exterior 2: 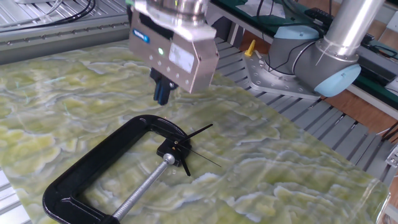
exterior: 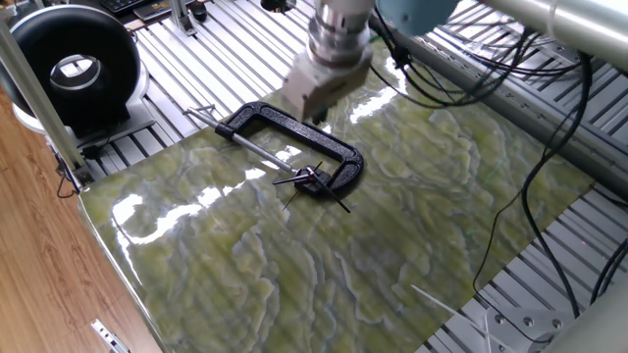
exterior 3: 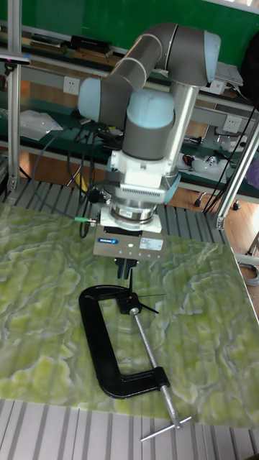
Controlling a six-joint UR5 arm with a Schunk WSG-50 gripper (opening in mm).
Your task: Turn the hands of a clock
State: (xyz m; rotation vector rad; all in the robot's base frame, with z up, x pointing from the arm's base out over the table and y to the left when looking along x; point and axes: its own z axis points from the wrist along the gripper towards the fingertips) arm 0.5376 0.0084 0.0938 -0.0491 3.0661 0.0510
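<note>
The clock (exterior 2: 178, 148) is a small black hub with thin black hands (exterior 2: 200, 131) of unequal length. It sits in the jaw of a black C-clamp (exterior 2: 93, 163) lying on the green marbled table. The hub also shows as clock (exterior: 312, 179) and clock (exterior 3: 134, 309). My gripper (exterior 2: 162, 98) hangs above the table just behind the clamp's curved back, a short way from the hub. Its dark fingers (exterior 3: 126, 270) are slightly apart with nothing between them. From the other side the gripper (exterior: 316, 111) is blurred over the clamp's far bar.
A round black ring-shaped device (exterior: 74, 67) stands at the table's far left corner. A thin white stick (exterior: 437, 300) lies near the right front edge. Black cables (exterior: 549, 147) hang over the right side. The arm's base (exterior 2: 298, 59) sits behind the table.
</note>
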